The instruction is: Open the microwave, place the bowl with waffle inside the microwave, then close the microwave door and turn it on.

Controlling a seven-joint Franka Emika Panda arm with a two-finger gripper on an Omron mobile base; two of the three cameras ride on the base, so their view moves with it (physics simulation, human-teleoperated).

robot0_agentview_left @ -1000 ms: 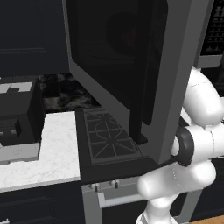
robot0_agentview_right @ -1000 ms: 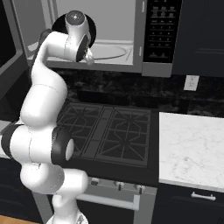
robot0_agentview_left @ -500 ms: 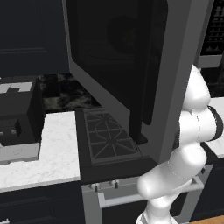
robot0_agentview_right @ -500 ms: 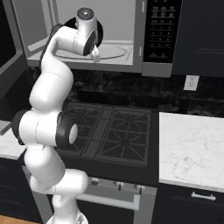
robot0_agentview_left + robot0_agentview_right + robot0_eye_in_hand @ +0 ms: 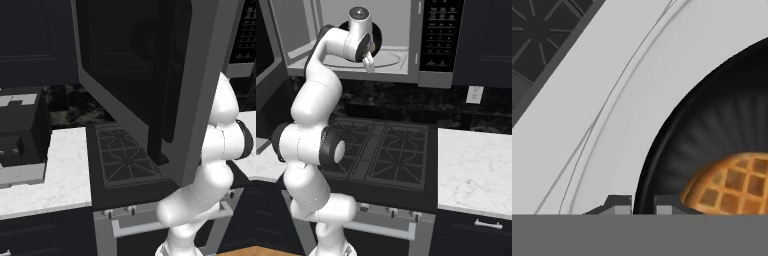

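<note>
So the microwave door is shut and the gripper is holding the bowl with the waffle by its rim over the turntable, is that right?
Not quite: the microwave door is swung wide open, as the left base view shows. The rest holds. In the hand view the gripper pinches the rim of the bowl with waffle over the round turntable inside the microwave.

The grey-framed microwave (image 5: 426, 45) stood with its dark-windowed microwave door (image 5: 150, 80) swung wide open toward the left, while the dark ribbed bowl with waffle (image 5: 712, 165), golden-brown and gridded, was held by the gripper inside, over the pale round turntable.
</note>
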